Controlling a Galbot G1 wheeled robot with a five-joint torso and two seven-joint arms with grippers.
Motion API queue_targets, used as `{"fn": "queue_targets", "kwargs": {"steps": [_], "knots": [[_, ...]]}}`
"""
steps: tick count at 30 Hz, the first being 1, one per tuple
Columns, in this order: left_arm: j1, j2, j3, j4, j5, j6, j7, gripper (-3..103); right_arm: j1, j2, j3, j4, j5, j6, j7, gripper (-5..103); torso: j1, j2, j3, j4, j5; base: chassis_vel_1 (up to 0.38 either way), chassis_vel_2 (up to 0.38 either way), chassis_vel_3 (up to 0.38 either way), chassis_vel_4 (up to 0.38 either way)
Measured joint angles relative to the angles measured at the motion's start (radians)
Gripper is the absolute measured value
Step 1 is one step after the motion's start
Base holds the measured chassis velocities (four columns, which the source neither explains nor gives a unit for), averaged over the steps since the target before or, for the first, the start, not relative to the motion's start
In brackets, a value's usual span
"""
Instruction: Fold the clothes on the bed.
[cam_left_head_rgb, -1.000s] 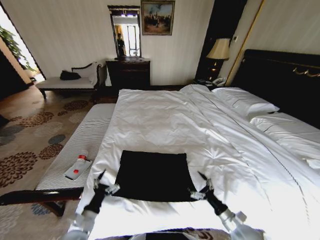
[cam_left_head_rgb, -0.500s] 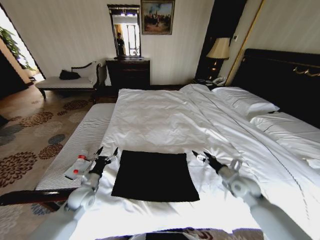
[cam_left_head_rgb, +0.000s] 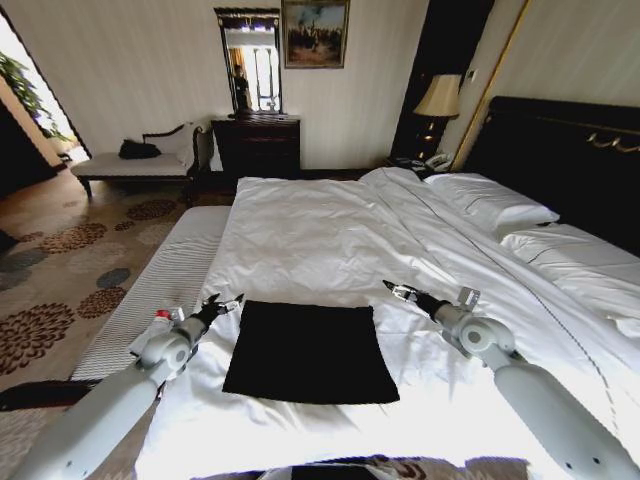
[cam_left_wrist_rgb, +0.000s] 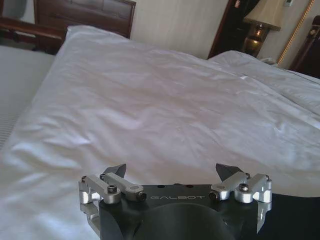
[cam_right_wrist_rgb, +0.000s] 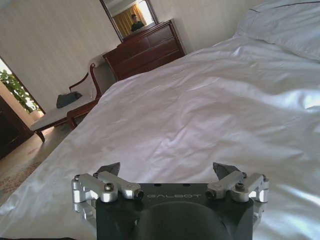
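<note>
Head view. The black T-shirt (cam_left_head_rgb: 310, 352) lies folded into a flat, roughly square panel on the white duvet (cam_left_head_rgb: 330, 245) at the near end of the bed (cam_left_head_rgb: 560, 150). My left tool (cam_left_head_rgb: 222, 303) hovers just beside the panel's far left corner, at the duvet's left edge, fingers spread and empty. My right tool (cam_left_head_rgb: 397, 290) hangs over bare duvet, near the panel's far right corner but apart from it; from here I cannot tell how its fingers stand. A grey striped bench (cam_left_head_rgb: 165, 285) runs along the bed's left side, and a small red-capped packet (cam_left_head_rgb: 160, 320) on it is partly hidden by my left arm. Two pillows (cam_left_head_rgb: 490, 205) lie against the dark headboard.

Left wrist view. My left tool (cam_left_wrist_rgb: 171, 172) has both dark fingertips (cam_left_wrist_rgb: 116, 170) spread wide, nothing between them, above wrinkled white duvet (cam_left_wrist_rgb: 150, 100). A dark strip of the T-shirt (cam_left_wrist_rgb: 295, 212) shows at the frame's corner beside the tool body.

Right wrist view. My right tool (cam_right_wrist_rgb: 166, 170) is likewise spread and empty, fingertips (cam_right_wrist_rgb: 221, 170) well apart over the duvet (cam_right_wrist_rgb: 200, 100). Beyond the bed stand a dark dresser (cam_right_wrist_rgb: 147, 50) and a pale chaise (cam_right_wrist_rgb: 65, 107).
</note>
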Motion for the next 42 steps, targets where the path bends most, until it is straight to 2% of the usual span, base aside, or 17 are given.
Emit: {"fn": "queue_targets", "kwargs": {"steps": [3, 4, 9, 17, 20, 22, 26, 28, 30, 31, 35, 38, 40, 41, 42], "knots": [[-0.076, -0.021, 0.067, 0.057, -0.034, 0.004, 0.029, 102, -0.005, -0.001, 0.002, -0.003, -0.008, 0.003, 0.000, 100, 0.000, 0.000, 0.000, 0.0001, 0.0001, 0.000, 0.000, 0.000, 0.000], [-0.092, -0.032, 0.080, 0.073, -0.046, 0.006, 0.036, 100, -0.006, -0.002, 0.002, -0.004, -0.009, 0.004, 0.000, 100, 0.000, 0.000, 0.000, 0.0000, 0.0000, 0.000, 0.000, 0.000, 0.000], [-0.116, -0.065, 0.105, 0.108, -0.097, 0.024, 0.048, 99, 0.001, -0.009, -0.002, -0.009, -0.013, 0.006, 0.002, 100, 0.000, 0.000, 0.000, 0.0000, 0.0000, 0.000, 0.000, 0.000, 0.000], [-0.109, -0.084, 0.118, 0.149, -0.078, 0.020, 0.064, 96, 0.009, -0.020, -0.005, -0.014, -0.012, 0.007, 0.004, 100, 0.000, 0.000, 0.000, 0.0004, 0.0000, 0.000, 0.000, 0.000, 0.000], [-0.116, -0.101, 0.118, 0.173, -0.078, 0.017, 0.066, 89, 0.010, -0.024, -0.007, -0.014, -0.012, 0.007, 0.005, 100, 0.000, 0.000, 0.000, -0.0001, 0.0000, 0.000, 0.000, 0.000, 0.000], [-0.116, -0.106, 0.118, 0.179, -0.078, 0.016, 0.066, 89, 0.012, -0.026, -0.011, -0.014, -0.012, 0.008, 0.005, 100, 0.000, 0.000, 0.000, -0.0003, 0.0001, 0.000, 0.000, 0.000, 0.000], [-0.110, -0.110, 0.118, 0.184, -0.085, 0.012, 0.063, 68, 0.028, -0.033, -0.025, -0.017, -0.009, 0.008, 0.010, 100, 0.000, 0.000, 0.000, 0.0003, 0.0000, 0.000, 0.000, 0.000, 0.000], [-0.108, -0.110, 0.117, 0.182, -0.088, 0.012, 0.062, 68, 0.032, -0.035, -0.026, -0.017, -0.007, 0.008, 0.012, 100, 0.000, 0.000, 0.000, 0.0003, 0.0000, 0.000, 0.000, 0.000, 0.000], [-0.098, -0.106, 0.108, 0.173, -0.093, 0.011, 0.062, 57, 0.038, -0.037, -0.030, -0.017, -0.005, 0.007, 0.016, 100, 0.000, 0.000, 0.000, 0.0001, 0.0000, 0.000, 0.000, 0.000, 0.000], [-0.098, -0.106, 0.108, 0.173, -0.093, 0.011, 0.062, 57, 0.038, -0.037, -0.030, -0.017, -0.005, 0.007, 0.016, 100, 0.000, 0.000, 0.000, 0.0001, 0.0000, 0.000, 0.000, 0.000, 0.000], [-0.091, -0.110, 0.100, 0.175, -0.103, 0.000, 0.064, 34, 0.044, -0.043, -0.033, -0.018, -0.001, 0.005, 0.020, 100, 0.000, 0.000, 0.000, 0.0001, 0.0000, 0.000, 0.000, 0.000, 0.000], [-0.091, -0.114, 0.100, 0.179, -0.103, -0.002, 0.064, 30, 0.044, -0.048, -0.033, -0.019, 0.002, 0.003, 0.023, 100, 0.000, 0.000, 0.000, 0.0000, -0.0001, 0.000, 0.000, 0.000, 0.000], [-0.090, -0.115, 0.101, 0.180, -0.103, -0.004, 0.065, 19, 0.043, -0.052, -0.033, -0.019, 0.005, 0.001, 0.024, 100, 0.000, 0.000, 0.000, 0.0001, -0.0001, 0.000, 0.000, 0.000, 0.000], [-0.090, -0.115, 0.101, 0.180, -0.103, -0.004, 0.065, 19, 0.043, -0.052, -0.033, -0.019, 0.005, 0.001, 0.024, 100, 0.000, 0.000, 0.000, 0.0001, -0.0001, 0.000, 0.000, 0.000, 0.000], [-0.088, -0.115, 0.101, 0.179, -0.102, -0.004, 0.065, 14, 0.042, -0.053, -0.032, -0.019, 0.007, 0.000, 0.025, 100, 0.000, 0.000, 0.000, 0.0000, 0.0000, 0.000, 0.000, 0.000, 0.000]]}}
